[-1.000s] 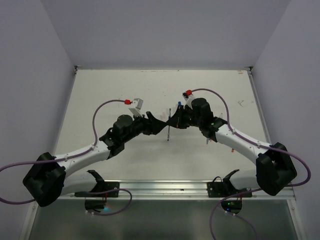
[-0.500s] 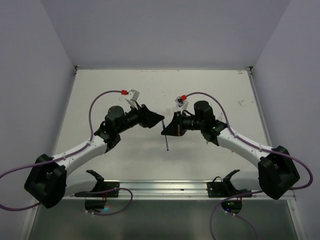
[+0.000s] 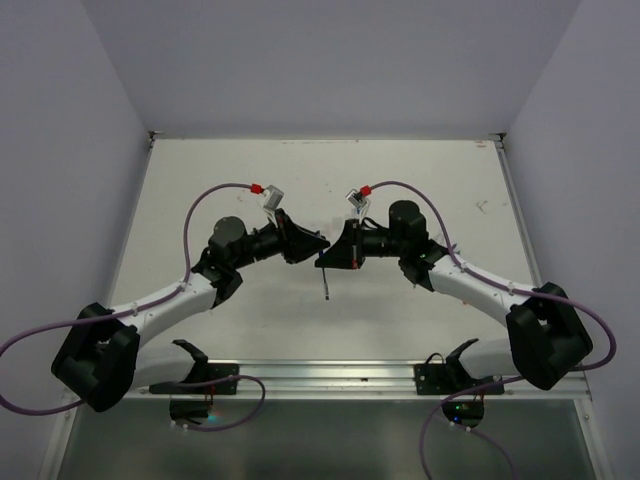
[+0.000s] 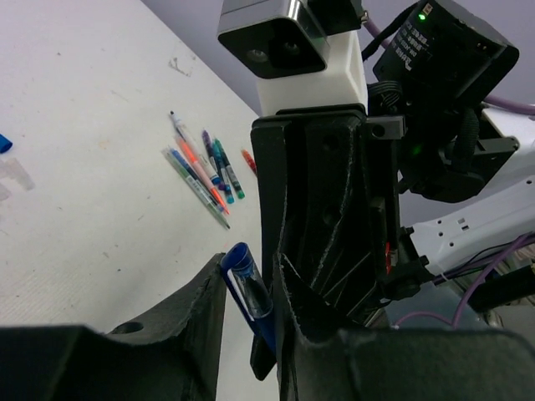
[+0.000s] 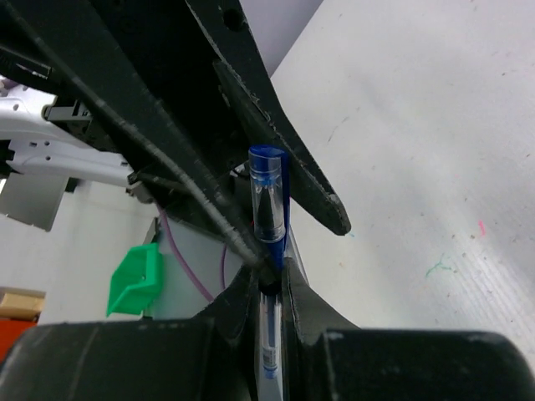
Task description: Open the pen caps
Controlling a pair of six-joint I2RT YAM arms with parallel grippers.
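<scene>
My right gripper [image 5: 267, 280] clamps the pen [image 5: 267, 351] — its glossy blue cylindrical cap [image 4: 245, 276] juts toward twelve o'clock, between my left gripper's [image 4: 249, 288] matte black fingers [image 4: 196, 322]. Whether those pinch it, I cannot tell.

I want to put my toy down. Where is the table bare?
Bare: the table beyond the arms up to the back wall, and the strip between arms and front rail. Crowded: the middle, where left fingers and right fingers meet at the pen, and by the loose pens.
</scene>
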